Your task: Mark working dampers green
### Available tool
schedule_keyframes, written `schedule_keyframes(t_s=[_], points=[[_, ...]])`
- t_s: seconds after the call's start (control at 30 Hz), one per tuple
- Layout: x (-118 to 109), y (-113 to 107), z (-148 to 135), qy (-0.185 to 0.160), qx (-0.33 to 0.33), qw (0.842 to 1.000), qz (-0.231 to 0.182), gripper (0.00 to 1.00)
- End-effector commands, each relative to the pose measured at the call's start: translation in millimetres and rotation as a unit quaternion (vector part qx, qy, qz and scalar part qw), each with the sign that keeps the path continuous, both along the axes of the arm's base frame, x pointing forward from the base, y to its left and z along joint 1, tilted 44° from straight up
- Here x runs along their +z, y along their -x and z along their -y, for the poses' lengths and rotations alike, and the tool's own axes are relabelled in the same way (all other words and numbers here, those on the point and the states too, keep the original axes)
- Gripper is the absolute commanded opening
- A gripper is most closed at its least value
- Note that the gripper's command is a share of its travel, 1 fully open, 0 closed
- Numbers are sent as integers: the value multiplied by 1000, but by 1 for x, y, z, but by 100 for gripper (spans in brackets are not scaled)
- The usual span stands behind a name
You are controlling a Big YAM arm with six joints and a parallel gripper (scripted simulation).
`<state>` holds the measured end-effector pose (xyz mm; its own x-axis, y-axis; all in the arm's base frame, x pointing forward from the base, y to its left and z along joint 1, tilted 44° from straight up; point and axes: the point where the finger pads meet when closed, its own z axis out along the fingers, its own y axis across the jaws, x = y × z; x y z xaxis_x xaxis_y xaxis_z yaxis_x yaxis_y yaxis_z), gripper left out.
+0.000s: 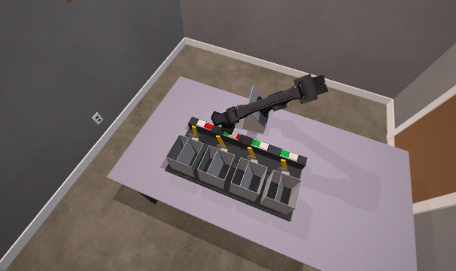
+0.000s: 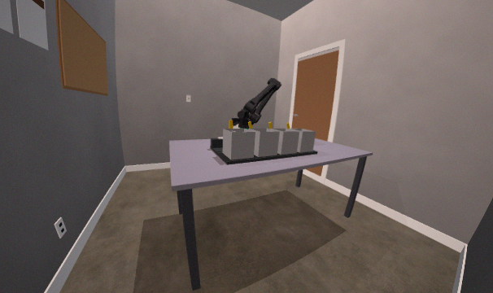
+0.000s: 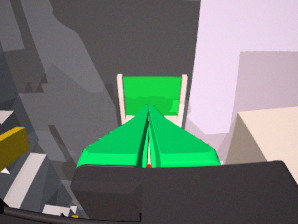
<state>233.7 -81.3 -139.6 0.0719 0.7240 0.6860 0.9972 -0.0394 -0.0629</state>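
Your table (image 1: pixel 348 211) carries everything, and the arm (image 1: pixel 267 102) reaches down over it to the slider rail (image 1: pixel 303 161), which runs away to both sides of the claw. Beyond the rail, on the far side from the arm's base, four dampers (image 1: pixel 214 171) stand in a row, each with a yellow lever (image 1: pixel 220 141) behind its own slider. The claw (image 3: pixel 148 137) sits low at the second slider (image 1: pixel 232 135) from the red-showing end of the rail; its green fingers are pressed together with nothing between them, working as a blunt pusher. In the top view that slider shows a little green on one side of its pale cover and red on the other, so you should judge the push only part done. In the wrist view a green patch (image 3: pixel 152 95) framed by pale edges lies just ahead of the fingertips. The two sliders further along show green with covers aside; the end slider (image 1: pixel 205 124) on the other side shows red. Expect the cover to be stiff, light and low, sliding only along the rail. Don't pinch it: bear on its end face, keep low, and push straight so the tips don't ride over it.
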Motion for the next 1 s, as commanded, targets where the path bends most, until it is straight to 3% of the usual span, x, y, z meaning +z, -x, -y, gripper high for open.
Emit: schedule_keyframes(t_s=[0.0,0.97], points=[[5,-2,-8,-1,4,1000,-2,0],[9,-1,-15,-3,4,1000,-5,0]])
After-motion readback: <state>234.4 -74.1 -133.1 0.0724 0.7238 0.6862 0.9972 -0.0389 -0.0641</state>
